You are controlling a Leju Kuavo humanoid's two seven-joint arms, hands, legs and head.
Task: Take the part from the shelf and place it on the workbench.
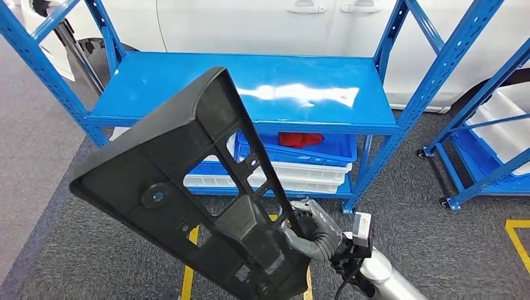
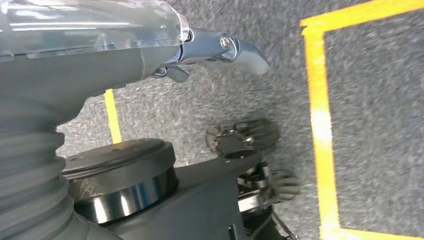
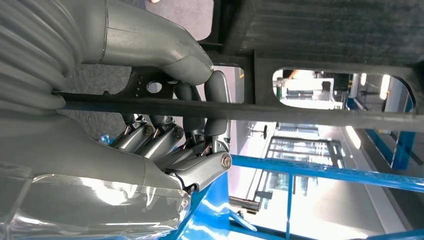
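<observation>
Big blue shelf [image 1: 250,87] across the top of the head view, its upper deck bare and glossy, white and blue trays [image 1: 294,172] stacked on the lower level with something red [image 1: 300,139] lying in the top one. Behind it, a white car [image 1: 262,25] fills the upper edge. Grey carpet floor [image 1: 437,250] below, yellow tape lines [image 1: 519,237] at lower right.

And there's the part [image 1: 187,194], a large dark plastic panel with cut-out windows, off the shelf and carried in the air, slanting from upper centre down to the lower middle of the frame. The right hand [image 1: 309,231] has it at the lower right edge: in the right wrist view the thumb [image 3: 165,52] sits on one face and the fingers [image 3: 212,107] wrap through an opening onto the other, clamped on a thin rib.

The left hand [image 2: 150,45] hangs over the floor, open and empty.

The panel looks stiff and fairly light, but long, so a one-edge hold likely lets it swing. Ribs around the openings seem the safest purchase; the smooth faces look slippery.
</observation>
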